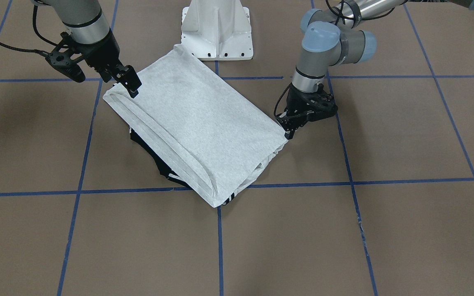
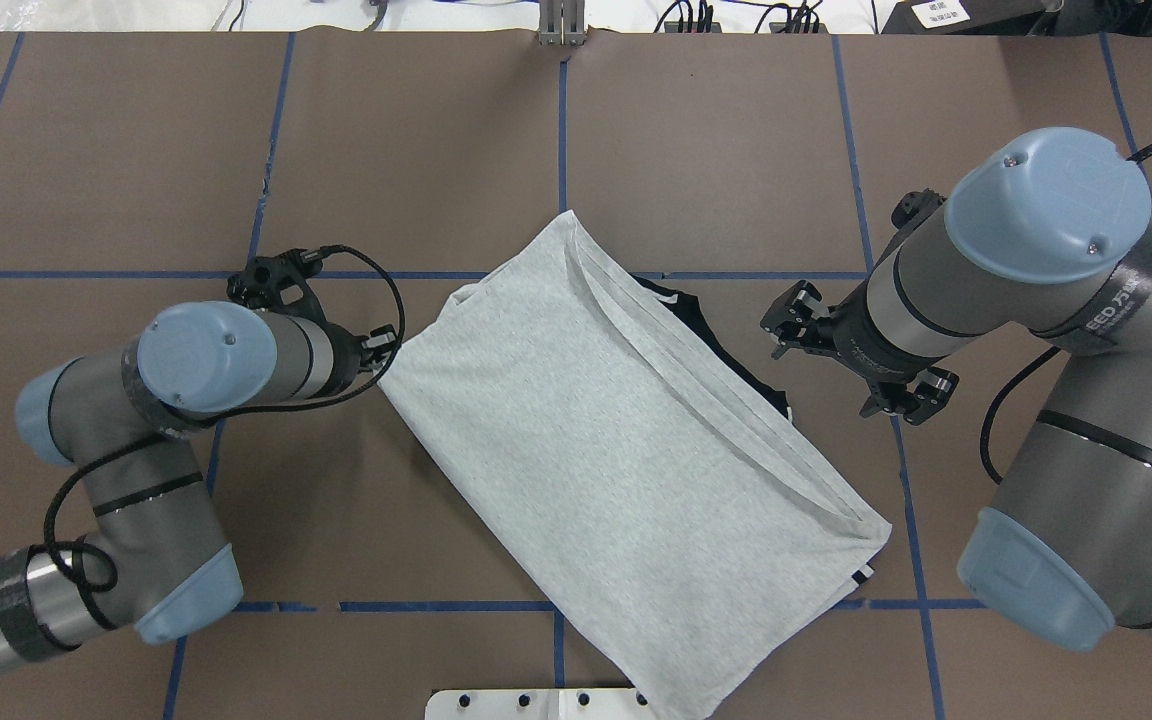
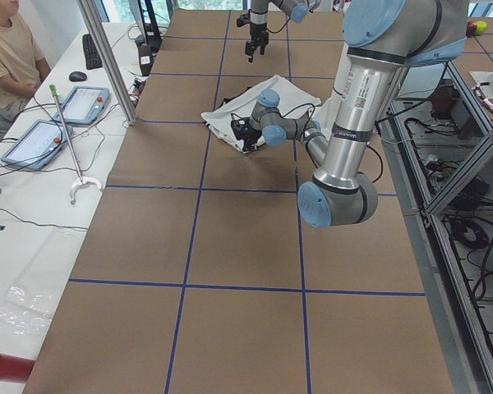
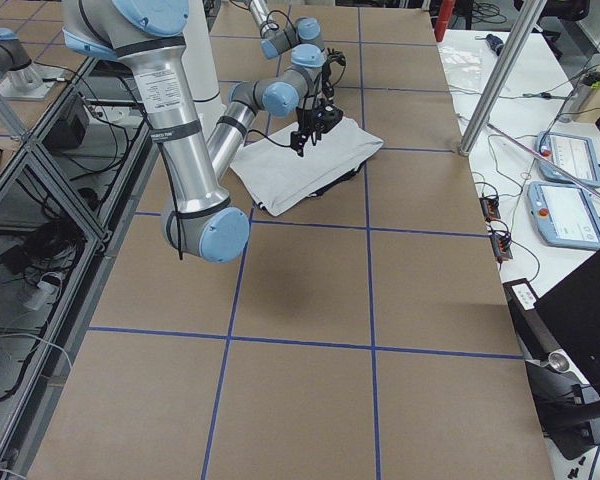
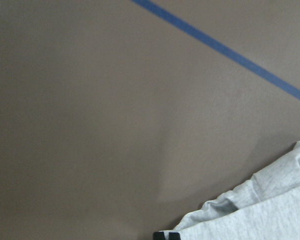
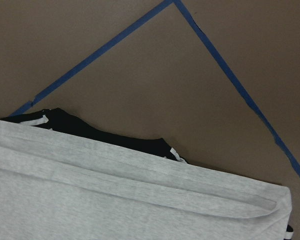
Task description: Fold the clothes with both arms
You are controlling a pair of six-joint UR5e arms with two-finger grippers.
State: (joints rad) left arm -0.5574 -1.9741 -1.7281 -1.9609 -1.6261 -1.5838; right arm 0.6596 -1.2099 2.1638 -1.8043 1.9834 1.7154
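The grey T-shirt [image 1: 196,123] lies folded into a slanted rectangle, print hidden, on the brown table; it also shows in the overhead view [image 2: 616,430]. Its black collar [image 1: 150,154] sticks out from under one long edge [image 6: 90,132]. My left gripper [image 1: 289,134] is low at the table, shut on one corner of the shirt; the fingertips [image 5: 166,235] meet the cloth edge [image 5: 270,210]. My right gripper [image 1: 132,86] is open and empty, raised above the opposite corner. No fingers show in the right wrist view.
The white pedestal base [image 1: 216,28] stands just behind the shirt. Blue tape lines [image 1: 219,246] grid the table. A seated operator [image 3: 8,49], control tablets [image 3: 82,105] and a metal post [image 3: 107,57] are beside the table's long edge opposite the pedestal.
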